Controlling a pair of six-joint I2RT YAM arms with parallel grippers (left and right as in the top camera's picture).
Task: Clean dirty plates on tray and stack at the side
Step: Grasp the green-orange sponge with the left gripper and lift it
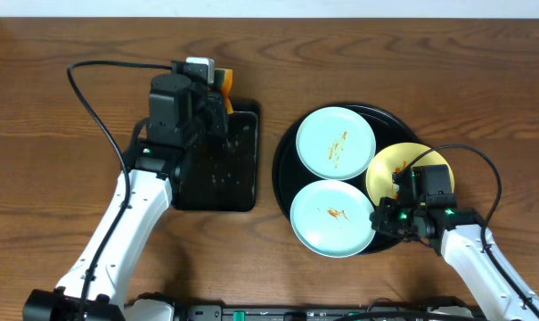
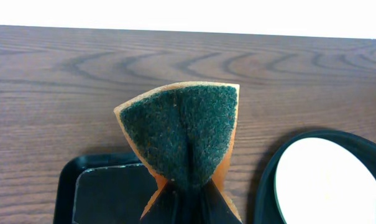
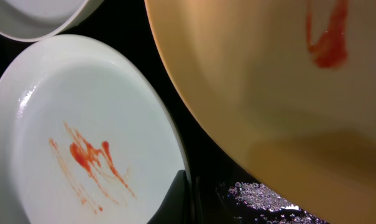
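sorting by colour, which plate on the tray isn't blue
The pale yellow plate, on the tray's right side; the far plate and near plate beside it are mint-blue.

Glossy tray point(image 1: 283, 175), smooth plates point(image 1: 335, 143), rough sponge point(image 2: 181, 134) (orange foam edge), wood-grain table point(image 1: 385, 53).

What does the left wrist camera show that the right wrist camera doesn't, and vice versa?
Left wrist only: the sponge, green scouring face toward the camera, pinched in the left end effector, plus the wooden table and a corner of the rectangular black tray. Right wrist only: the yellow plate with a red smear, very close, and a mint plate with an orange-red smear. Both: the round black tray and, probably, the same second mint plate, only its edge in the right wrist view.
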